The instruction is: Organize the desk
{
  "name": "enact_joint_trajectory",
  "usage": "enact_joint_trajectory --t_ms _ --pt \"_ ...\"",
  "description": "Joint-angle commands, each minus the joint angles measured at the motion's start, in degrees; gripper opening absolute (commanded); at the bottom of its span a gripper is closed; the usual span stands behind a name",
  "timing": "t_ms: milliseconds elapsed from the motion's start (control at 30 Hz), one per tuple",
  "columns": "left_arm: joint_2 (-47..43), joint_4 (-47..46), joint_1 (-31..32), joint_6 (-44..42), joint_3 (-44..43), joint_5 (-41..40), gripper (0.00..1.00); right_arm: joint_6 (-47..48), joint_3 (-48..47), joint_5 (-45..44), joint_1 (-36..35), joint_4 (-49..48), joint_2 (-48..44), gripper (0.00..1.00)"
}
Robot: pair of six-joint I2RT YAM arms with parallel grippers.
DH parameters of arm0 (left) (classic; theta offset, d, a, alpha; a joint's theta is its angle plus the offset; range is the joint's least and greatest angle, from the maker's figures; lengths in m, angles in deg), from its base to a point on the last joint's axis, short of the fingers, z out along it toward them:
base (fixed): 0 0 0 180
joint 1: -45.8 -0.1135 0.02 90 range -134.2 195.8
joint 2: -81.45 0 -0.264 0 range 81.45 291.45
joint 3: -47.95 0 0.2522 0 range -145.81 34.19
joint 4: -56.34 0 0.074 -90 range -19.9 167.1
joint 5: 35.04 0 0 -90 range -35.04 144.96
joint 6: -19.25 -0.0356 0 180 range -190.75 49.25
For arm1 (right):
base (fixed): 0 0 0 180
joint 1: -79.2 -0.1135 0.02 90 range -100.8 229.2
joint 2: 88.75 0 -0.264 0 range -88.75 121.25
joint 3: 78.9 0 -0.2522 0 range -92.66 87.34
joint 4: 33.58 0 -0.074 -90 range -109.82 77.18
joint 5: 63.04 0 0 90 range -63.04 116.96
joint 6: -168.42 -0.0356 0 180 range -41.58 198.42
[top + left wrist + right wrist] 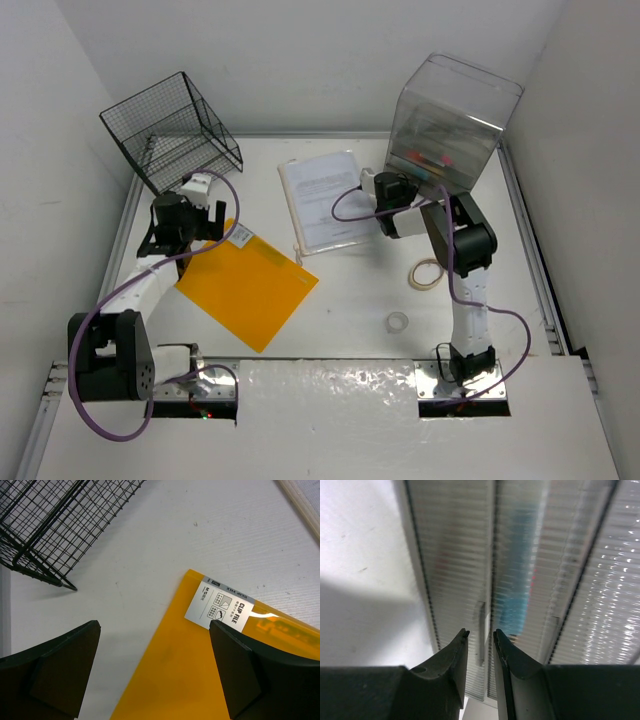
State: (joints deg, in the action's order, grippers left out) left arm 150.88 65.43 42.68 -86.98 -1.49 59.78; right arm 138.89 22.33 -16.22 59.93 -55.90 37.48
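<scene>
- You have the large flat white counter [360, 300], edged with thin silver metal rails, filling the floor of the walled bay; both arms rise from its near edge and every item stands on it.
- Left gripper [154, 630]: the jaws stand wide apart and hold nothing. They hang over the far corner of the flat orange plastic clip file [245, 285]. One finger is over the file beside its grey printed label [220, 605], the other over bare counter.
- The clip file lies flat at the left-centre, turned at an angle to the counter edges.
- The black wire mesh basket [175, 130] sits tilted in the far-left corner, just beyond the left gripper.
- Right gripper [480, 632]: the jaws are drawn close with only a narrow slit between the tips, right up against the ribbed front of the clear plastic drawer box [455, 120] at the far right. A thin grey strip on that front lines up with the slit. Whether the jaws pinch it, you cannot tell from these views.
- A white printed sheet in a clear sleeve [325, 200] lies at the far centre.
- A beige tape ring [427, 273] and a small clear tape roll [398, 322] lie near the right arm, apart from each other.
</scene>
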Motion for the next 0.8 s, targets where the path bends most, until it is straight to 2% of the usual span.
enact_joint_trajectory --t_ms 0,133,233,267,300,333,600,767 --pt "0.09 -1.31 -0.66 -0.38 -2.46 0.89 0.89 2.28 -1.43 -0.77 0.19 -3.73 1.12 0.25" --pt "0.09 -1.14 -0.66 -0.38 -2.46 0.98 0.89 4.04 -1.69 -1.29 0.11 -5.50 2.35 0.25" --pt "0.09 -1.05 -0.58 -0.30 -2.64 1.07 0.89 3.69 -1.87 -1.21 0.19 -5.06 2.61 0.19" --pt "0.09 -1.05 -0.66 -0.29 -2.73 1.16 0.89 3.69 -1.87 -1.21 0.28 -5.14 2.79 0.15" --pt "0.09 -1.05 -0.58 -0.29 -2.64 1.16 0.89 3.69 -1.87 -1.38 0.28 -5.15 2.79 0.03" --pt "0.09 -0.96 -0.58 -0.29 -2.64 1.16 0.89 3.69 -1.61 -1.38 0.37 -5.32 2.70 0.00" --pt "0.36 -0.61 -0.58 -0.30 -2.90 1.68 0.89 3.08 0.50 -1.91 -0.33 -5.85 1.12 0.00" --pt "0.53 1.24 -0.66 -0.73 -3.78 6.33 0.89 -0.60 4.36 -3.14 -3.31 -5.25 -2.04 0.00"
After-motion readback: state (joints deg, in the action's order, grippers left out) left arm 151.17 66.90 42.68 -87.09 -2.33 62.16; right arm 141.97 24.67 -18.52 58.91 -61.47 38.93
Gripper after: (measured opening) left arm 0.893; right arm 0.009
